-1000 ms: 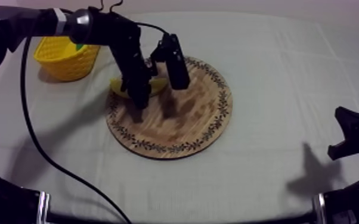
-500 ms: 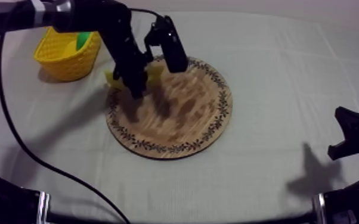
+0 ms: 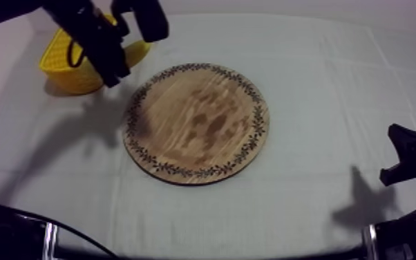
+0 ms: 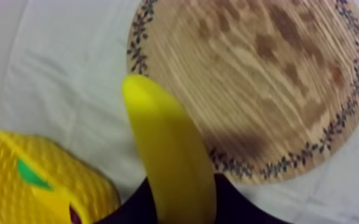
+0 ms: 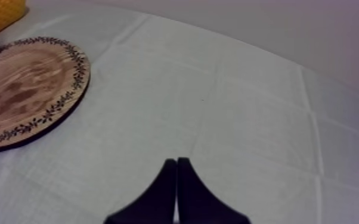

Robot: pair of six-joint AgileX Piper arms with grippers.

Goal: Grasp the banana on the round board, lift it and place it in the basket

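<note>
The banana (image 4: pixel 165 149) is held up off the table, with my left gripper (image 4: pixel 179 199) shut on its near end; its far tip points over the board's rim. In the top view my left gripper (image 3: pixel 116 69) hangs at the right edge of the yellow basket (image 3: pixel 64 69), and a bit of the banana (image 3: pixel 137 50) shows beside it. The round wooden board (image 3: pixel 197 124) lies bare in the middle. My right gripper (image 5: pixel 176 167) is shut on nothing, low over the cloth at the right (image 3: pixel 408 155).
Inside the basket (image 4: pixel 15 173) lie a green shape (image 4: pixel 31 173) and a dark red bit (image 4: pixel 74 213). The basket stands at the far left, close to the table's edge. Bare cloth runs between the board (image 5: pixel 21 89) and my right arm.
My left gripper has lifted the banana off the board's left part and carried it up and left to the basket's edge. The right arm has not moved.
</note>
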